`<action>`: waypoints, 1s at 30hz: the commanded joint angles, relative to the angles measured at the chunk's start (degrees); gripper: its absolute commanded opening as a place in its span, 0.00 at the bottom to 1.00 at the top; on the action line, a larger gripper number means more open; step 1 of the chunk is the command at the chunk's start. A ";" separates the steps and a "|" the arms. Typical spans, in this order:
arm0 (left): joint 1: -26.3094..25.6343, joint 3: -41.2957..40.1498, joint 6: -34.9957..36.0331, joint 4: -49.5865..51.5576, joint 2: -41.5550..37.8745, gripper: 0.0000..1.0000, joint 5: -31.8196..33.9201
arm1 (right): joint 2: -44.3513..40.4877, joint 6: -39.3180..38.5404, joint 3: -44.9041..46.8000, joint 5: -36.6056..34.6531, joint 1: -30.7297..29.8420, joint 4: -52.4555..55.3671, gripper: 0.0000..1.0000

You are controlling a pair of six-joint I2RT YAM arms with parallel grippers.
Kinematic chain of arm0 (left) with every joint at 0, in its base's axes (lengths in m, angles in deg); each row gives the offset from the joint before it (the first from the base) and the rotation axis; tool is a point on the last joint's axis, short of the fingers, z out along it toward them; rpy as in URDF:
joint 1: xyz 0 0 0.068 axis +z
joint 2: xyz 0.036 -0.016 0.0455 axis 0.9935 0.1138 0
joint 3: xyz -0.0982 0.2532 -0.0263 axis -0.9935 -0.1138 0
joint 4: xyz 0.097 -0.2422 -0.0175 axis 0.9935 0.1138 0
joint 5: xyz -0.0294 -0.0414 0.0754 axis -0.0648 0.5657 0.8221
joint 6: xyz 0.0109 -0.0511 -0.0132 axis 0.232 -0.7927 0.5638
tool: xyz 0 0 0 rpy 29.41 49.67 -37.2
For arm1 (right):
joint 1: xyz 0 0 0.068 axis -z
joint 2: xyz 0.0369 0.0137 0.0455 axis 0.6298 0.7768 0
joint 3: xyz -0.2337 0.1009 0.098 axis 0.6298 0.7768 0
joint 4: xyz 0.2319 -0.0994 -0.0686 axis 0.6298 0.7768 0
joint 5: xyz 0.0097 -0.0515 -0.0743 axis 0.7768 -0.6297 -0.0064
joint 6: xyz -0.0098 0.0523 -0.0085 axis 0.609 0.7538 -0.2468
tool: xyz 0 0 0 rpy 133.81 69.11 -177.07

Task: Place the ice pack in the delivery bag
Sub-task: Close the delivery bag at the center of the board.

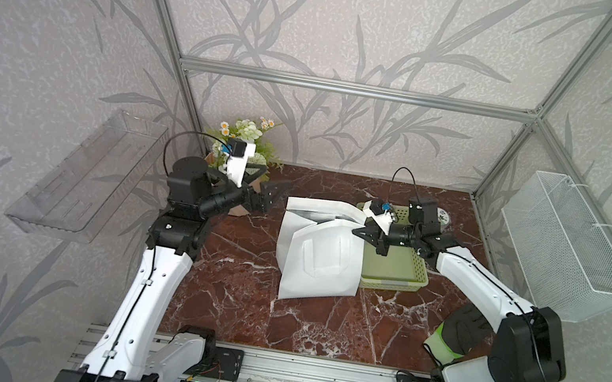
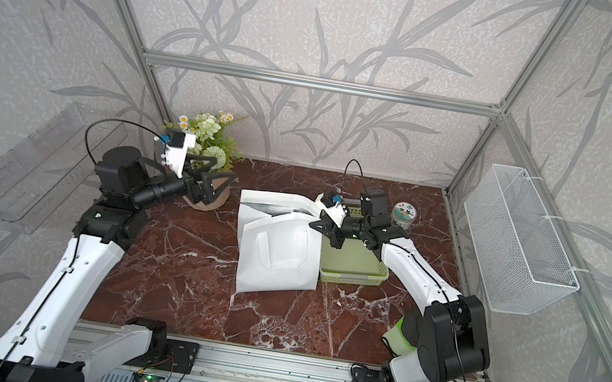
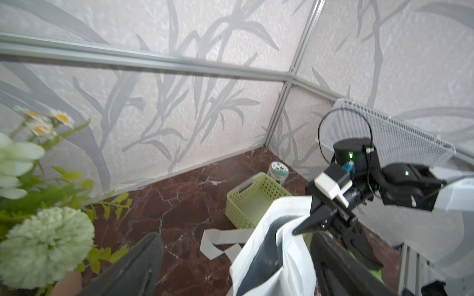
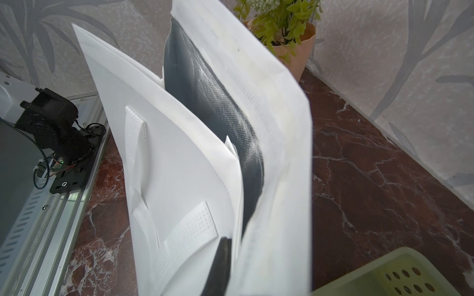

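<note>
The dark red marble table [image 1: 233, 272] fills the floor of the cell in both top views. On the wall at 9 o'clock hangs a clear plastic shelf [image 1: 81, 181], and on the wall at 3 o'clock a white wire basket [image 1: 561, 249].

The delivery bag [image 1: 321, 252] stands near the middle of the table, a little toward 1 o'clock. Its mouth is partly open at the far side and shows the silver lining. One flat handle lies against its front face.

A bunch of flowers [image 1: 246, 137] in a light brown pot stands in the corner at 11 o'clock. A light green basket [image 1: 395, 274] sits at the bag's 3 o'clock side, touching it.

The right gripper [image 1: 359, 231] is closed on the bag's rim at the 2 o'clock corner of the mouth. The left gripper [image 1: 271, 190] is wide open and holds nothing. It hangs just beside the bag at its 10 o'clock side, in front of the flowers.

A small jar [image 2: 403, 214] stands behind the green basket, at 1 o'clock. A green and white thing [image 1: 446, 343] lies at 4 o'clock, half hidden by the right arm. I cannot make out the ice pack in any view.
</note>
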 commanded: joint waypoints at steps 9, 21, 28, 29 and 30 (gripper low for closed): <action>-14.42 32.95 16.23 32.87 28.56 0.78 22.37 | -1.00 -0.94 -1.53 -1.73 -0.32 0.65 0.00; -20.20 47.85 33.98 52.22 42.41 0.80 21.34 | -1.97 0.02 -0.75 -2.62 -0.52 -0.76 0.00; -21.96 47.05 36.76 56.06 42.03 0.85 15.33 | -1.80 -0.11 -0.91 -2.98 -0.53 -0.75 0.00; -22.11 47.03 37.16 56.37 42.06 0.85 15.39 | -1.73 -0.07 -1.00 -2.98 -0.55 -0.78 0.00; -22.28 47.03 37.27 56.47 42.04 0.85 15.59 | -1.72 -0.07 -0.96 -2.98 -0.48 -0.81 0.00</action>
